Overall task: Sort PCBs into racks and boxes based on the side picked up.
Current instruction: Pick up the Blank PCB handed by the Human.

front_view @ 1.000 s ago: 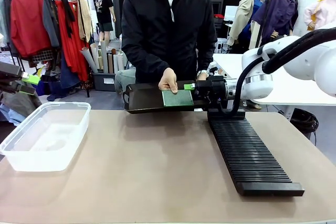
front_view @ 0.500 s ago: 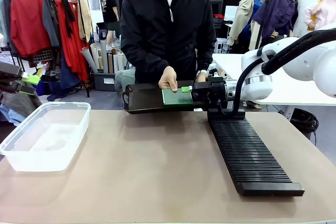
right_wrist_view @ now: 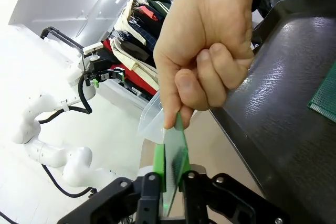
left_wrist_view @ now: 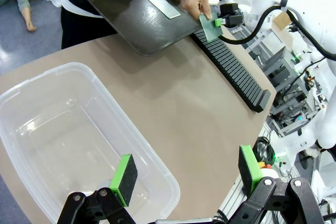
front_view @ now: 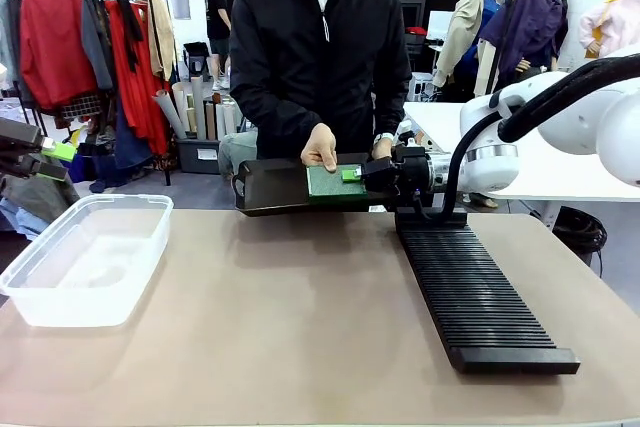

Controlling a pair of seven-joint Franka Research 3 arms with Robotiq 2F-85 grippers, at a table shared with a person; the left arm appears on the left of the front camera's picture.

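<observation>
Right jaws: you can see the right gripper (right_wrist_view: pixel 172 169) with its green pads (right_wrist_view: pixel 159 167) pressed flat against both faces of a PCB (right_wrist_view: pixel 176 148), clamped on its right edge.
Left jaws: the left gripper (left_wrist_view: pixel 187 174) stands wide open with nothing between its pads, hanging over the near corner of the clear plastic box (left_wrist_view: pixel 63 129).
PCB: you'll find it upright on edge, above the right end of the dark tray (front_view: pixel 270 192). The person's hand (right_wrist_view: pixel 205 51) pinches its top edge while the gripper has the right side.
Second PCB: it lies flat on the tray (left_wrist_view: pixel 164 7), apart from the held one.
Rack: the long black slotted rack (front_view: pixel 470 292) lies on the table (front_view: pixel 300 347) to your right, well apart from the box on the left.
Hidden: the pads cover the strip of board they grip, so you cannot tell how deep it sits.
Cut off: in the right wrist view the flat board runs off the picture's edge; in the front view the left gripper (front_view: pixel 52 161) is clipped at the left border.
Hard to make out: the rack's far end sits behind the right gripper (front_view: pixel 352 174).
</observation>
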